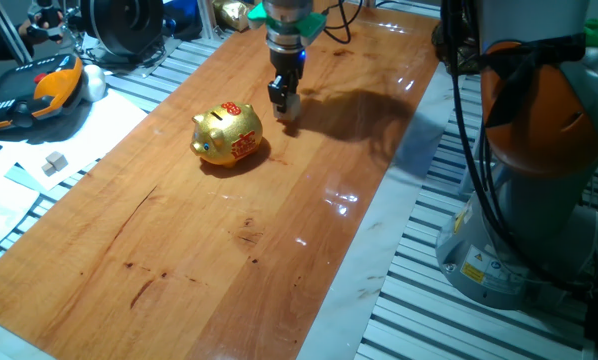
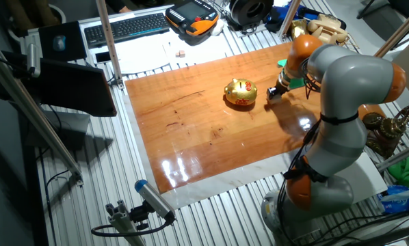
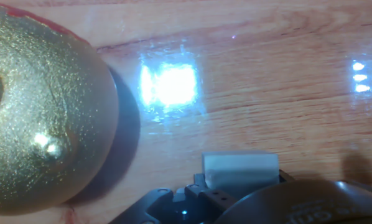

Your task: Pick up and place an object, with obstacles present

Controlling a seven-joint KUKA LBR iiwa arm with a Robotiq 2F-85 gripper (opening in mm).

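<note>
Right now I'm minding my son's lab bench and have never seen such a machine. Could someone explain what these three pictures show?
It is one robot arm, orange and grey, standing at a wooden table. Two pictures come from fixed cameras that look at the table from different sides. The third comes from a camera on the arm's hand, looking down along its fingers.

At the arm's tip is a two-finger gripper, lowered close to the tabletop. A small pale wooden cube sits between its fingers; whether they already squeeze it I cannot tell.

Just beside the gripper stands a shiny gold piggy bank with red markings. It fills the left of the hand picture. Off the table, a smaller whitish cube lies on white paper.
</note>
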